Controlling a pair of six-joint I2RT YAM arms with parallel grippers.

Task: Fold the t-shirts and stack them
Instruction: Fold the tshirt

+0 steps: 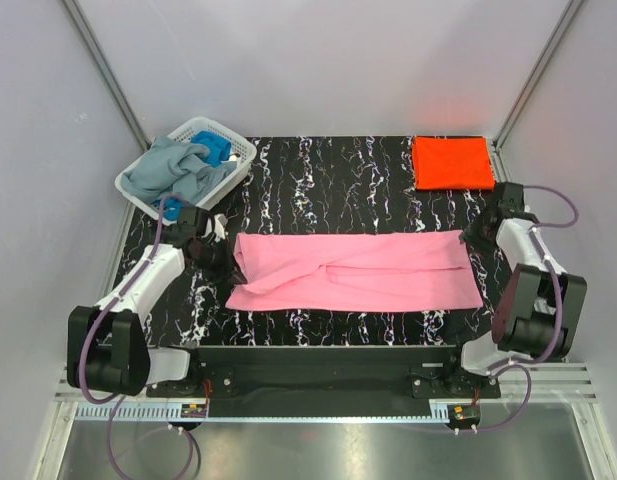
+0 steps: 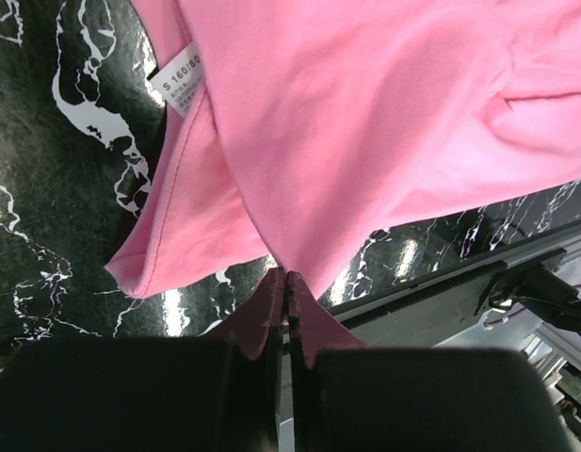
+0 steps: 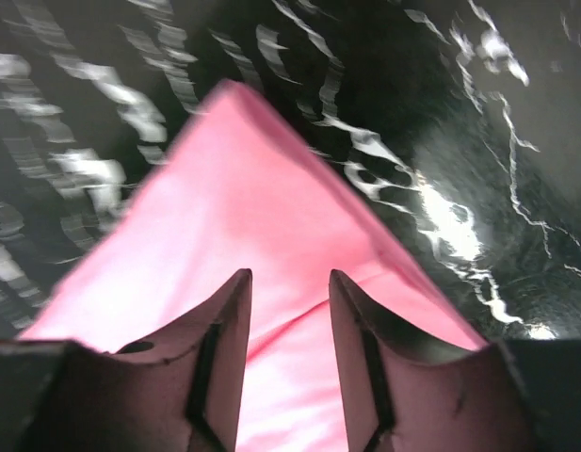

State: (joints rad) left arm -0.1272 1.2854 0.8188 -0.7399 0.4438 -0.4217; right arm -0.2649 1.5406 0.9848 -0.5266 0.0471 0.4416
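Orange shirt (image 1: 453,162) is folded. Left end effector (image 2: 286,276) pinches the half-folded pink shirt (image 1: 353,272); right end effector (image 3: 290,279) is open.

Pink shirt (image 1: 353,270) lying between both grippers: plain pink all over, no print. White tag (image 2: 177,80) with dark lettering, up and left of the left gripper (image 2: 287,282). Left gripper black, fingers with a pinkish cast. Right gripper (image 3: 288,282) dark, same pink cast, pink cloth under it. Table (image 1: 328,180): glossy black with white marble-like veins. Just beyond the right gripper: orange-red shirt (image 1: 453,162), bright and plain. Beyond the left gripper: white basket (image 1: 238,155) with a lattice pattern, grey-blue shirt (image 1: 173,170) in it, brighter blue cloth (image 1: 172,209) peeking out. Arms white and black, cables (image 1: 88,350) purplish. Walls (image 1: 308,60) pale grey.
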